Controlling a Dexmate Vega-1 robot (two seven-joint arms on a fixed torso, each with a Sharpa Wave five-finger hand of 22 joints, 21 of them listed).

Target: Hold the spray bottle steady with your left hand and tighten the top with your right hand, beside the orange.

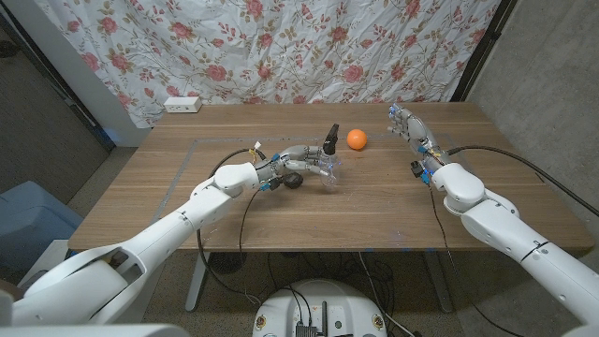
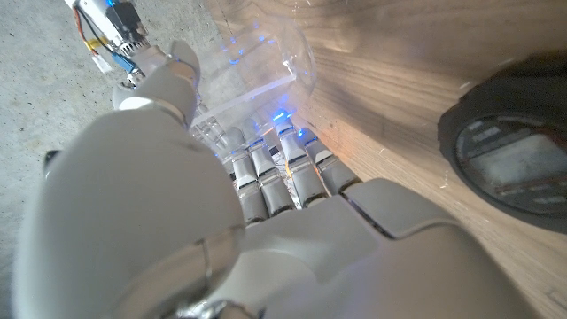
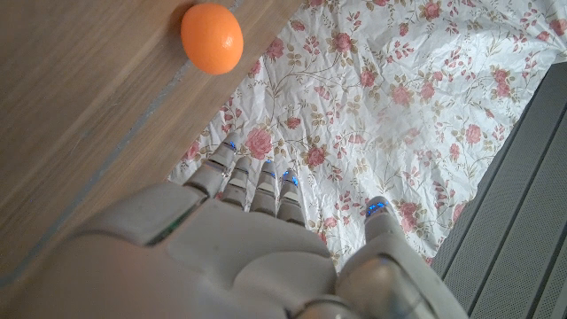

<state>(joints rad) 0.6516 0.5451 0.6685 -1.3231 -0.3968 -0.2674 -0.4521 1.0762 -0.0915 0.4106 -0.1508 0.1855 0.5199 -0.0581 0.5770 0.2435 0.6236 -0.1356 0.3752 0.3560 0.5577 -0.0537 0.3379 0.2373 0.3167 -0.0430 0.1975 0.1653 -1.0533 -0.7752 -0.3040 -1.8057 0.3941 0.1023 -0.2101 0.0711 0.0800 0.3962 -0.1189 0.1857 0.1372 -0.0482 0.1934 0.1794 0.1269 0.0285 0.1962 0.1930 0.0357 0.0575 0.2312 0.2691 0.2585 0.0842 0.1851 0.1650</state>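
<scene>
Clear plastic forms the spray bottle point(image 1: 316, 168), which is held upright at the wooden bench point(image 1: 393, 201) by the left hand point(image 1: 298, 161), fingers wrapped round it. Its black top point(image 1: 330, 139) is pointed upward, the orange point(image 1: 357, 139) just beside. No contents or label can be made out. The right hand point(image 1: 410, 126) is raised, fingers apart, holding nothing, beyond the orange.

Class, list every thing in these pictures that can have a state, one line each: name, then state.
Clear plastic spray bottle: upright, gripped by the left hand.
Black spray top: on the bottle.
Round orange: resting free on the table.
Left hand: holds the bottle.
Right hand: open, holding nothing.
</scene>
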